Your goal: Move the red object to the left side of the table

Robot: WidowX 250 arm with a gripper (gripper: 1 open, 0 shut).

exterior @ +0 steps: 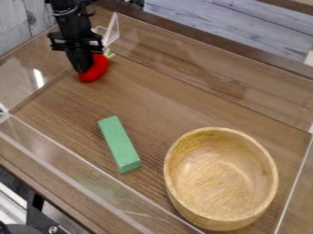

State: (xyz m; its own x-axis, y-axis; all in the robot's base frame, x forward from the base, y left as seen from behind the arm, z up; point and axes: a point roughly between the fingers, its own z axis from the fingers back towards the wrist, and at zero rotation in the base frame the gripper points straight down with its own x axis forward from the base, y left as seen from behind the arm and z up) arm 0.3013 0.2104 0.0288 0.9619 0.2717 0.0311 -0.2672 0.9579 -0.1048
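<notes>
Single black robot arm (70, 14) at far left, wrist vertical, black gripper (80, 62) pointing straight down and low, fingers pinched tight on small round red toy (94, 73), no gap visible

You have open tabletop (208, 101) through the middle; the block (119, 143) and bowl (221, 176) sit toward the front, and the clear walls (27, 73) hem the tool (80, 65) closely at far left.

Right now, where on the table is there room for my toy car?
The widest bare patch of table lies between the green block, the bowl and the far wall. A smaller one lies between the block and the near wall. It is crowded in the far left corner, where the gripper grips the red toy.
</notes>
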